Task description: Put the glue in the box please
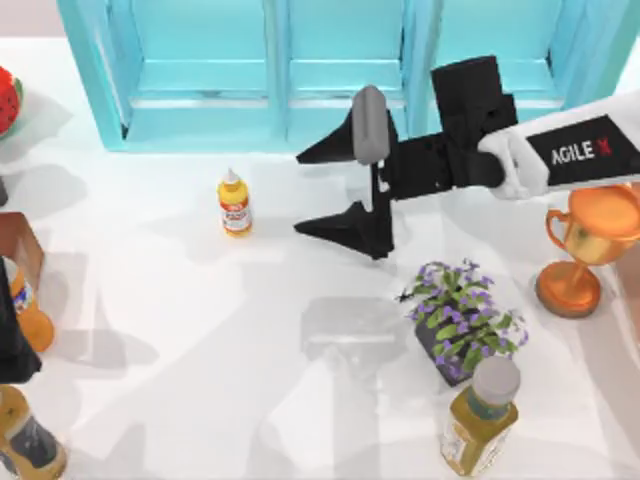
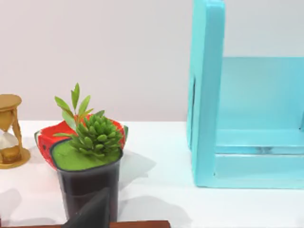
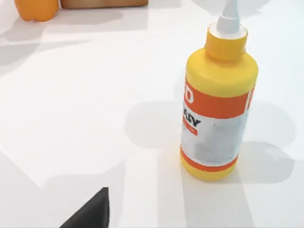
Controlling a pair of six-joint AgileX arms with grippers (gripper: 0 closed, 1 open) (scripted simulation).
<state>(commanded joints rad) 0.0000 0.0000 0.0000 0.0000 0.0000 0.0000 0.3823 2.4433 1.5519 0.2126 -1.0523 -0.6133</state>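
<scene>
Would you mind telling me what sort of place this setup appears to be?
Probably a simulated tabletop test scene rather than a real room: a plain white table strewn with unrelated props, such as the glue, a gold trophy and a potted flowering plant, before the turquoise box.

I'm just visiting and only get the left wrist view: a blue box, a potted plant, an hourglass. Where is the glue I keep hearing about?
Observer: The glue stands upright on the white table, in front of the box and apart from it.
Operator: Is anything holding it?
Observer: No. The right end effector is open, level with the glue on the top view's right side, not touching it.
Operator: And the other arm?
Observer: The left arm sits at the table's left edge, next to an orange bottle.
</scene>
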